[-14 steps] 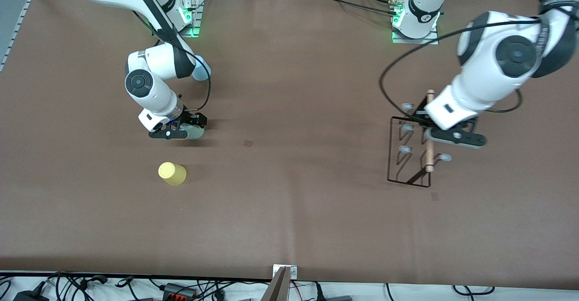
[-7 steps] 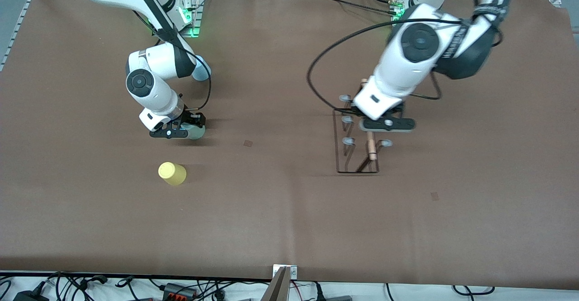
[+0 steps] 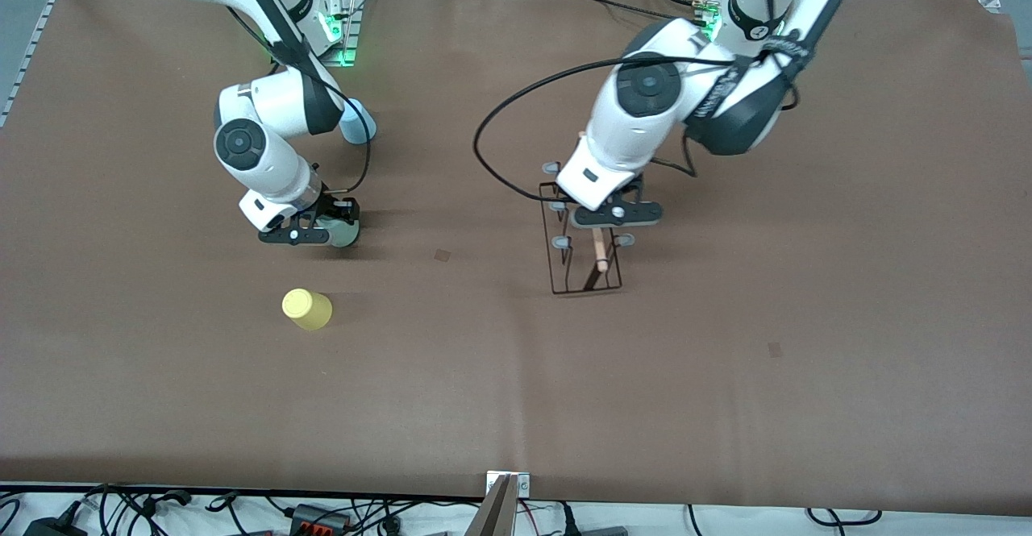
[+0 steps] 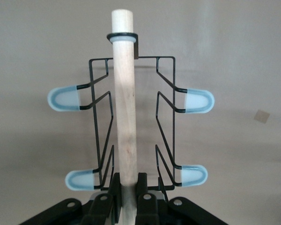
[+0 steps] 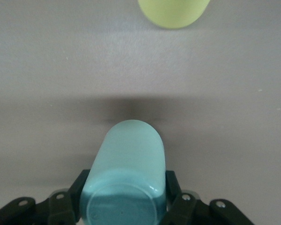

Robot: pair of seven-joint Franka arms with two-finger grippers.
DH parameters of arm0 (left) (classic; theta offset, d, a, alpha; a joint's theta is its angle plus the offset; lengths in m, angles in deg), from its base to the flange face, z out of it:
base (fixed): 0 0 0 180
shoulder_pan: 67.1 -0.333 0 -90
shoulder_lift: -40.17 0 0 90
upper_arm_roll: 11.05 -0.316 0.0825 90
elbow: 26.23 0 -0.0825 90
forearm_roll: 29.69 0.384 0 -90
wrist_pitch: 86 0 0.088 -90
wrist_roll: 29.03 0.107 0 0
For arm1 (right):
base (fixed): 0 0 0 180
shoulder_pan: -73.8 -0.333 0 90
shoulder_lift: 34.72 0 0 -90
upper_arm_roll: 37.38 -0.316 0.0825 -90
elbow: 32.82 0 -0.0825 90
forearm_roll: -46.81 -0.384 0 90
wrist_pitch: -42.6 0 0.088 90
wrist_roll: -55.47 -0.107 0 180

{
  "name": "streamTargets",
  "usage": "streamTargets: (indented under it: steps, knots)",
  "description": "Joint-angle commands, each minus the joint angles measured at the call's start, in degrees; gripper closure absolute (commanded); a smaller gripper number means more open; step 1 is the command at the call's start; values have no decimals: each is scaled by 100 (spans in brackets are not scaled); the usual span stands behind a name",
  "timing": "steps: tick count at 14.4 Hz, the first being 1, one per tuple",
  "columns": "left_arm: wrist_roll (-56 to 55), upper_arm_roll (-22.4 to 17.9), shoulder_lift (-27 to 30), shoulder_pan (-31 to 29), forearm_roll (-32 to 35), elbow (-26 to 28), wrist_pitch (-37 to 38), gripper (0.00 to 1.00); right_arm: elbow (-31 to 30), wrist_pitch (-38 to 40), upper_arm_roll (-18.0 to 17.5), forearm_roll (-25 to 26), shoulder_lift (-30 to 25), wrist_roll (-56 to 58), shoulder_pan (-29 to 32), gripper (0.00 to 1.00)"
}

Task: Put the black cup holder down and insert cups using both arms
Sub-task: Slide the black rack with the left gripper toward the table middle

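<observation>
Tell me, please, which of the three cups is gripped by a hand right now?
The mint green cup, shut in the right hand. The yellow cup stands free nearer the camera, and the light blue cup stands free beside the right arm.

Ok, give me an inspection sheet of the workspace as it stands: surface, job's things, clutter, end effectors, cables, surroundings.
Surface: brown table cover, two small dark marks.
Job's things: black cup holder carried by its wooden handle; mint cup gripped; yellow cup on the table, nearer the front camera; light blue cup partly hidden by the right arm.
Clutter: nothing seen.
End effectors: left end effector shut on the handle, over mid-table; right end effector shut on the mint cup, at the right arm's end.
Cables: black cable looping from the left arm.
Surroundings: wires and plugs along the table's edge.
</observation>
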Motion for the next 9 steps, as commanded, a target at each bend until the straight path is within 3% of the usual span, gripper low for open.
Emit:
streamTargets:
  steps: [1, 5, 9]
  knots:
    - [-403, -12, -329, 352, 108, -246, -211, 97, 55, 249, 21, 35, -330, 26, 8, 83]
    - [-412, -21, -611, 686, 591, -246, -599, 97, 81, 345, 21, 35, -734, 35, 8, 82]
    - [-430, -21, -786, 906, 987, -255, -801, 97, 826, 1818, 21, 35, -980, -18, 8, 83]
